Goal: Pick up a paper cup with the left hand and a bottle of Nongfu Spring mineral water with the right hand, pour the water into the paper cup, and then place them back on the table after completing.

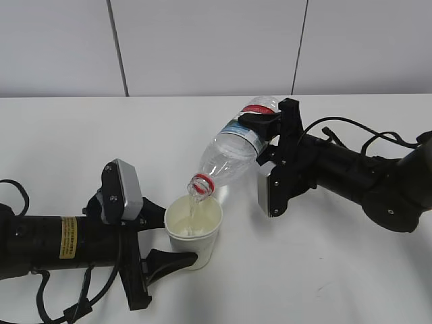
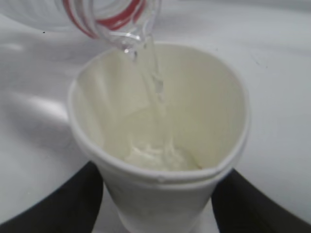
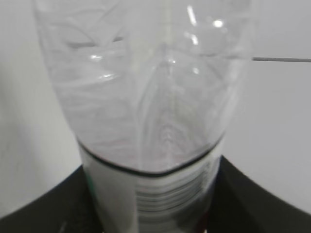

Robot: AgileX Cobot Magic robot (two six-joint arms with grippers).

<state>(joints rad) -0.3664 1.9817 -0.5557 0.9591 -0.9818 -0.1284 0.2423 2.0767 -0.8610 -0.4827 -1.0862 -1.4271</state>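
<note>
Nearest the camera, the left tool [image 1: 154, 246] is closed on the paper cup [image 1: 194, 231], its black fingers [image 2: 53, 206] pressing both sides of the cup's lower wall at near centre of the white counter [image 1: 324, 270]. From the right, the right tool [image 1: 270, 145] grips the clear water bottle [image 1: 233, 156] around its labelled body, tilted neck-down to the left. Its open mouth sits just over the cup's far rim, and water [image 2: 154, 80] streams into the cup and pools at the bottom.
</note>
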